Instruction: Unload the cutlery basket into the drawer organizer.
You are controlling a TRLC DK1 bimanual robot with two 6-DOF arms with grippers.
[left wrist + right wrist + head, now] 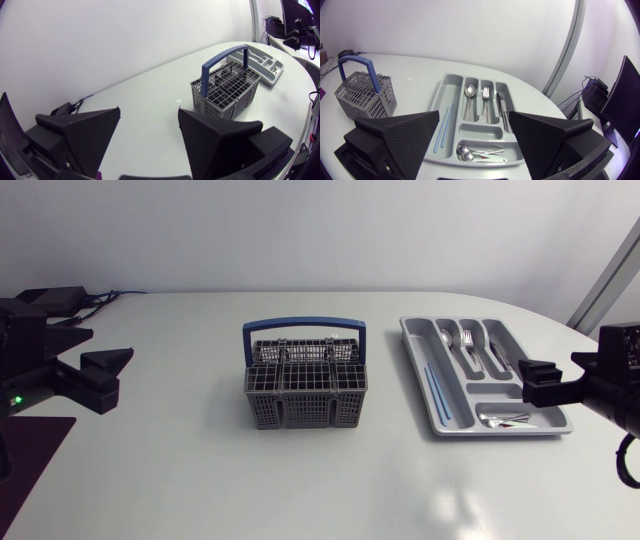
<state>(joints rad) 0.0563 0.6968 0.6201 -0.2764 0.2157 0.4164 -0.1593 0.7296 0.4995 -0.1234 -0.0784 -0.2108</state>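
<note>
Two grippers, both wide open, nothing between fingers: left gripper (149,109) at left end of table (200,470), well apart from cutlery basket (305,383); right gripper (474,114) beside drawer organizer (483,375), overlapping its outer edge in head view. Basket mid-table, blue handle (304,326) upright, contents unreadable behind grid. Organizer holds spoon (470,91), fork (486,93), knife (499,102), blue chopsticks (443,129), small spoons (470,152) in end compartment

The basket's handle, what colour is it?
The handle is blue, on a grey mesh basket. The head view shows it best.
</note>
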